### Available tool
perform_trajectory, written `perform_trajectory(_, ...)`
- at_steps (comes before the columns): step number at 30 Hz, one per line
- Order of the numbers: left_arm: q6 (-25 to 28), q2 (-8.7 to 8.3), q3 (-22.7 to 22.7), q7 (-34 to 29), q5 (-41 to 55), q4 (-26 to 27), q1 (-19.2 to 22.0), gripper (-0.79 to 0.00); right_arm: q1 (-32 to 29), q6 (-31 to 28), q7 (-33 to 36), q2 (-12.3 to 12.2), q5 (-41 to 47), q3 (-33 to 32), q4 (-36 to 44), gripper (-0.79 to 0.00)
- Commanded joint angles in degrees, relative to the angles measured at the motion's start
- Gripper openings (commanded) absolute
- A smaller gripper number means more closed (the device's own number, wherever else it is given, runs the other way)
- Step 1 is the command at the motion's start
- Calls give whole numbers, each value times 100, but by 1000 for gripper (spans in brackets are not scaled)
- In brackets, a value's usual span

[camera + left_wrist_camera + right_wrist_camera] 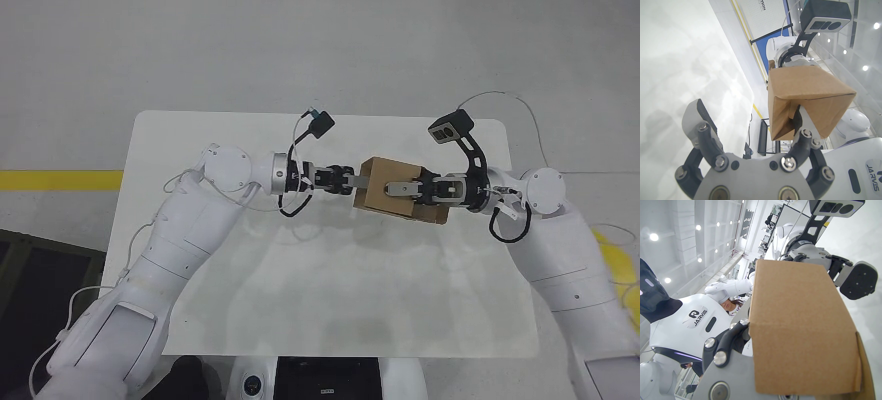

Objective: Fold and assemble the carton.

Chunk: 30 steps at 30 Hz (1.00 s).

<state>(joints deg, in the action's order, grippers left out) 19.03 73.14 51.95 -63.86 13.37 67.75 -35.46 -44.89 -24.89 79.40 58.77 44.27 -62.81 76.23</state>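
White laminate forms the table (200,220), the widest thing present. It serves less as a work surface than as something to catch a drop, because the brown carton (384,172) hangs above its rear middle, held up between the two arms rather than resting on the top. Holding it off the table appears meant to leave both ends reachable, so one arm can steady the body while the other works a closure. The carton is already squared into a box shape, with flat long faces and sharp creases.

The right gripper (400,187) does the holding. One finger lies flat along the upper face in the top view, and the right wrist view shows a finger (740,317) hugging the box wall. The opposing finger is hidden by cardboard, so the judgement is that the pair pinches a wall of the carton, which would explain how the box hangs clear.

The left gripper (350,182) meets the opposite end with its fingers spread wide. One pad (700,113) stands free in the air beside the box. The other fingertip (804,117) is tucked into the gap at the end face, probably to press or guide the small end flap (781,115), which sits partly folded inward and not yet closed flush.
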Motion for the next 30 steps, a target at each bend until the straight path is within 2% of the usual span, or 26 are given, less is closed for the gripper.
perform_trajectory(1,-1,5,-7,5,5,6,5,0,5,9,9,3,-3,3,-5,-785)
perform_trajectory(19,41,32,-3,-14,161,-170,35,0,32,101,102,44,139,25,-117,-785)
perform_trajectory(30,380,36,72,-376,631,-420,-19,0,30,201,201,90,289,16,-143,-785)
